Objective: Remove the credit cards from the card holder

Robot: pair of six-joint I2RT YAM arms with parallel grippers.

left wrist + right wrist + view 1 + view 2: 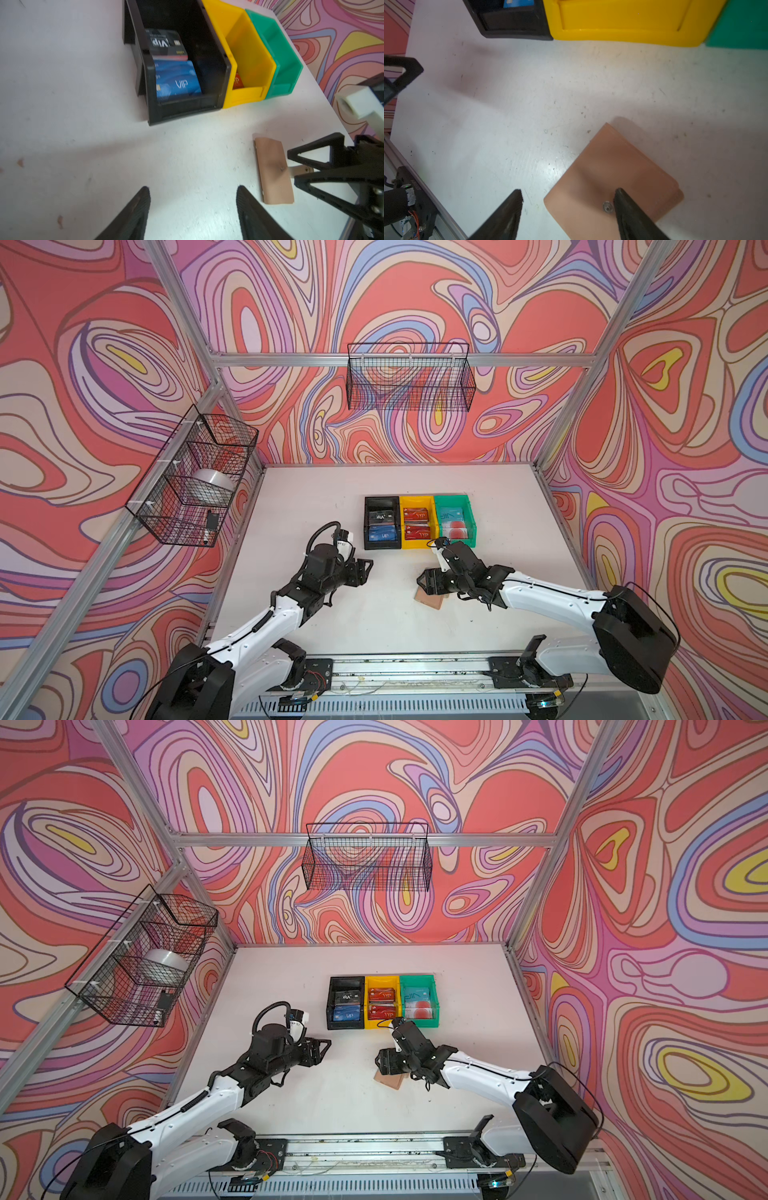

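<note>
The tan card holder (431, 600) (391, 1080) lies folded shut on the white table, its metal snap facing up (607, 206). My right gripper (420, 578) (569, 190) hovers open just above it. One of its fingers stands over the holder by the snap, the other over bare table. My left gripper (370, 567) (193, 188) is open and empty, left of the holder (274, 172) and apart from it. Credit cards lie in the bins: a blue VIP card (178, 83), red ones (417, 524) and pale ones with red circles (455, 527).
A black bin (368, 522), a yellow bin (402, 526) and a green bin (468, 510) stand side by side behind the grippers. Wire baskets hang on the left wall (187, 481) and the back wall (409, 377). A metal rail (407, 668) runs along the table's front.
</note>
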